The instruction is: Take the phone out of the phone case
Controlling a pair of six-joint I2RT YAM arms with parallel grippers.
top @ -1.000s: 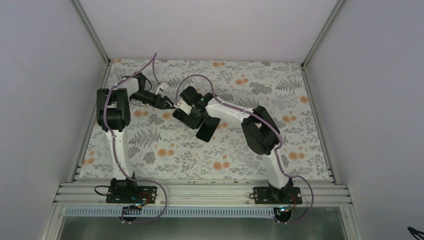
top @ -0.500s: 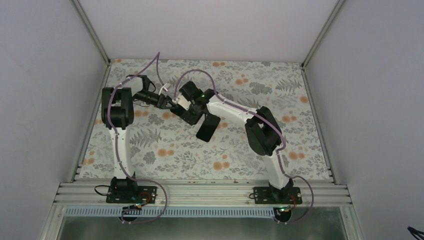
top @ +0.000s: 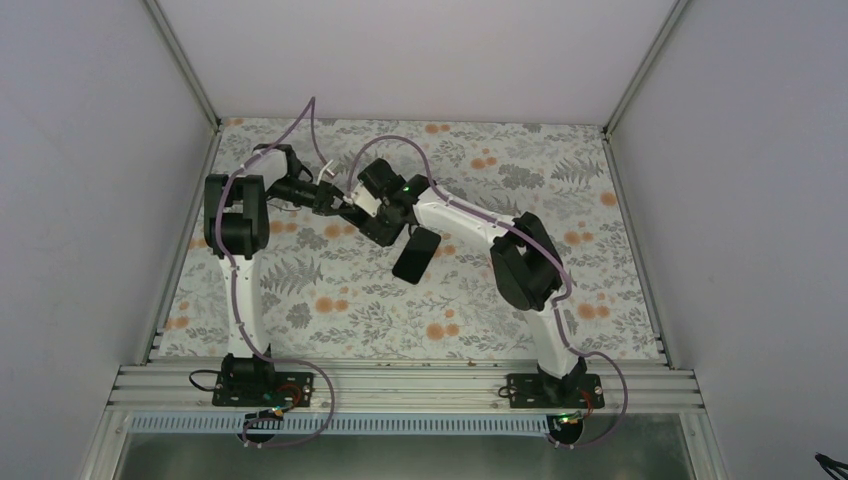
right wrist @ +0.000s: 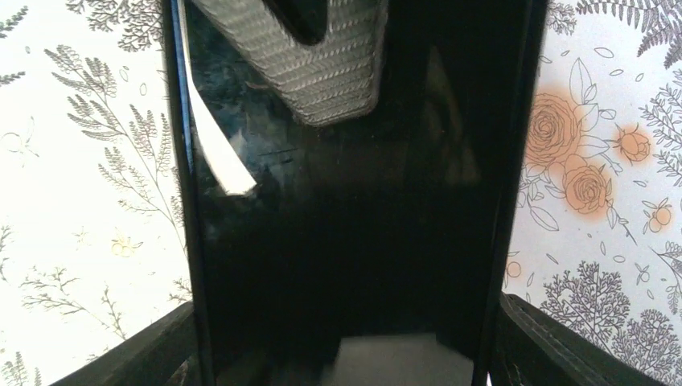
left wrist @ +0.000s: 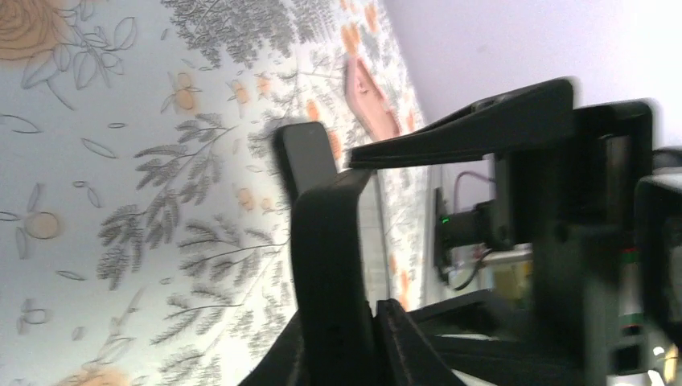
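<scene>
- Nearest, well to the near side of the phone (top: 416, 256), both arms are bolted to a metal rail (top: 400, 384) at the edge of the flowered table (top: 330, 310).
- The phone is a glossy black slab over the middle of the table. It sits at a slant, with its lower end pointing toward the rail.
- The right gripper (top: 410, 234) grasps the phone at its far end. In the right wrist view its fingers (right wrist: 137, 362) stand wide apart, one pressed to each long side, and the slab fills the space between them.
- A dark raised rim (right wrist: 183, 201) runs along both long sides of the phone. Whether that rim is the case cannot be told.
- Just beyond the phone and to its left, the left gripper (top: 346, 207) sits close against the body of the right gripper.
- In the left wrist view its two fingers converge to a narrow gap, with the corner of a dark slab right at their tips. Whether they clamp that corner, only touch it, or hold nothing cannot be told.
- Farthest from the phone, the pale back wall (top: 420, 60) rises behind the table.
</scene>
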